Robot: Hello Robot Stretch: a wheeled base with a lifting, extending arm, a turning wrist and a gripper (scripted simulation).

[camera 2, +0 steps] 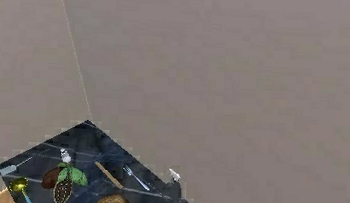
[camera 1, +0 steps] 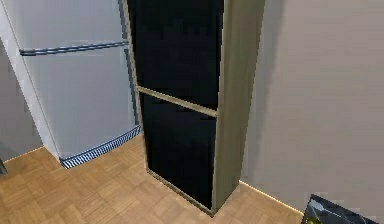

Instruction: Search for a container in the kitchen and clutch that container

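Note:
A dark blue tabletop (camera 2: pixel 91 145) juts in at the arm side view's bottom left, against a bare grey wall. On it lie several small things: a round brown blob (camera 2: pixel 114 202) at the bottom edge, a dark oval thing (camera 2: pixel 62 190), a green leafy thing (camera 2: pixel 73 174), a yellow-green blob (camera 2: pixel 20 187), and thin pale pieces like cutlery (camera 2: pixel 134 175). None of them has a shape I can call a container. A dark corner (camera 1: pixel 335 210) of the same kind shows at the forward view's bottom right.
A tall tan cabinet (camera 1: pixel 240 100) with black fronts stands ahead in the forward view. A grey fridge (camera 1: pixel 75 70) stands to its left. Wooden floor (camera 1: pixel 90 190) lies open in front of both. A plain grey wall (camera 1: pixel 320 100) runs along the right.

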